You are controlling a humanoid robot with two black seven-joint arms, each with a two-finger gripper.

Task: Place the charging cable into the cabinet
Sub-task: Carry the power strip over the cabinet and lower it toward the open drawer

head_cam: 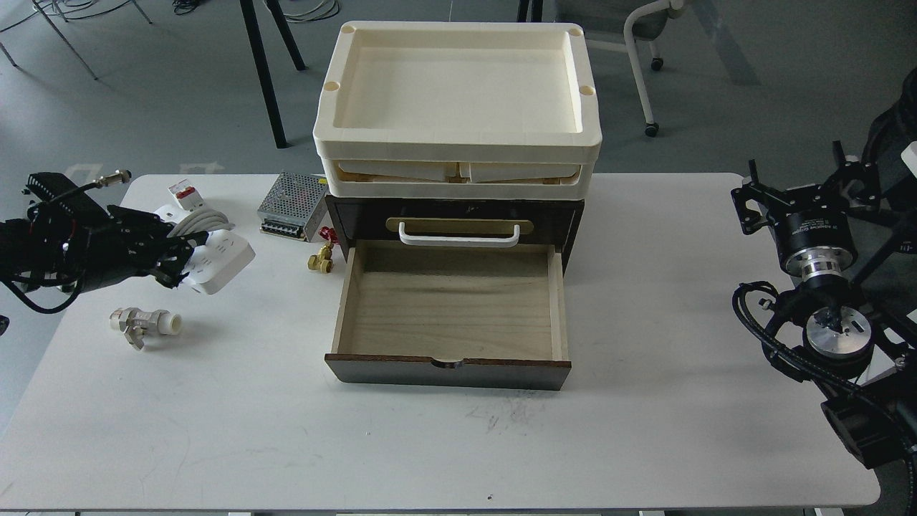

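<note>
Head view showed the left end effector [174, 264] closed around the white rectangular power strip with coiled cord [215, 256], near the tabletop's [645, 430] far left corner; the right end effector was open and empty.

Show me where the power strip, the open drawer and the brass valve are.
power strip [222, 259], head view, on its white top face with sockets.
open drawer [448, 313], head view, on its bare wooden floor.
brass valve [320, 261], head view, on its brass body.

One cabinet [458, 222], two trays [458, 143], two valves [143, 326], one charging cable [215, 258].
</note>
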